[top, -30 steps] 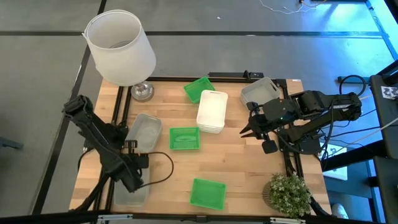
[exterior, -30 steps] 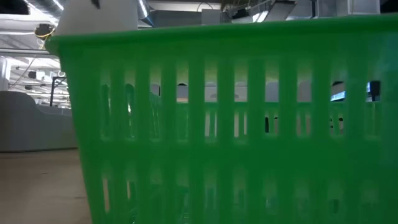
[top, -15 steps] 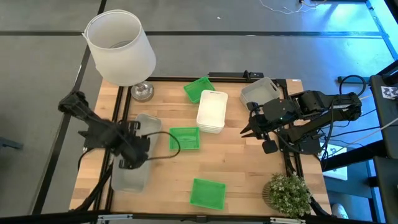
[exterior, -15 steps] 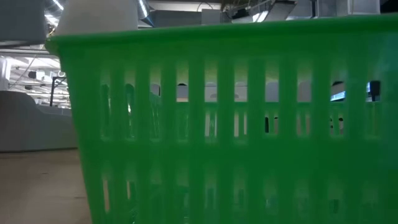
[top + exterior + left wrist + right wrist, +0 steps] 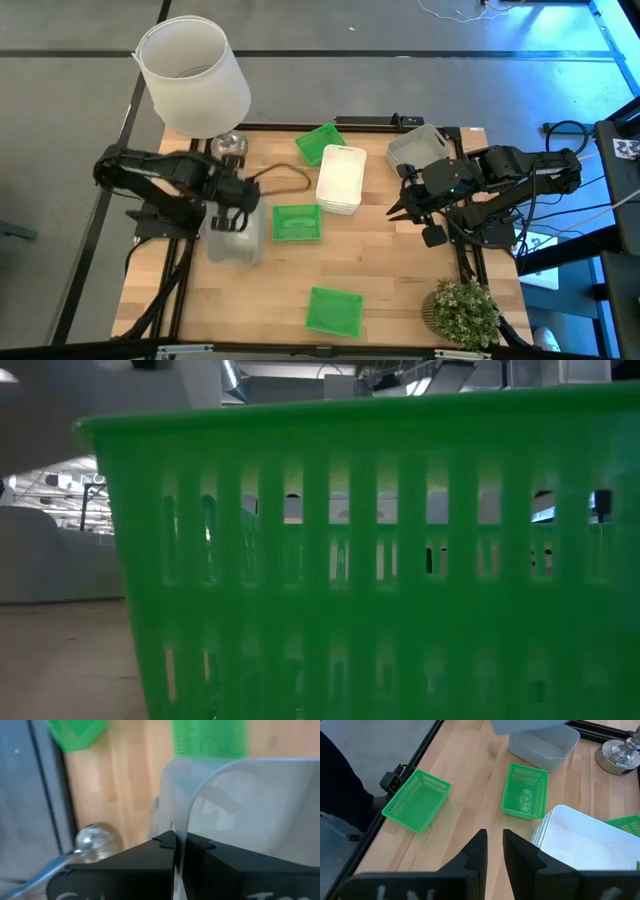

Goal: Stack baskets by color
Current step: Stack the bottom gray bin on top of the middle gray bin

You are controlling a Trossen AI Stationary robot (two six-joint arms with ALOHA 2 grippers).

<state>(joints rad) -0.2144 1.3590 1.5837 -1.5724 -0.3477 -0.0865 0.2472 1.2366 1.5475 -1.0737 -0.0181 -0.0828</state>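
Observation:
My left gripper (image 5: 235, 213) is shut on a translucent grey basket (image 5: 236, 243) and carries it in the air over a second grey basket (image 5: 542, 745) that rests on its bottom at the table's left. A third grey basket (image 5: 418, 148) sits at the far right. White baskets (image 5: 340, 178) are stacked at mid-table. Three green baskets lie singly: one (image 5: 320, 142) far, one (image 5: 297, 222) mid, one (image 5: 335, 310) near. My right gripper (image 5: 392, 212) hangs at the right, open by a narrow gap with nothing between its fingers. My left gripper pinches the rim of one wall (image 5: 183, 827) of the grey basket, one finger (image 5: 162, 842) on either face of that wall. The fingers come from above, slanting down. The basket hangs below them, lifted clear of the table.
A large white lampshade (image 5: 193, 75) on a metal foot (image 5: 228, 147) stands at the far left corner. A small potted plant (image 5: 463, 310) sits at the near right corner. The near green basket (image 5: 380, 560) fills the low view.
My left gripper has carried the grey basket up off the table's near left corner, toward the far edge and a little rightward, turning as it went. The basket now hangs over the other grey basket.

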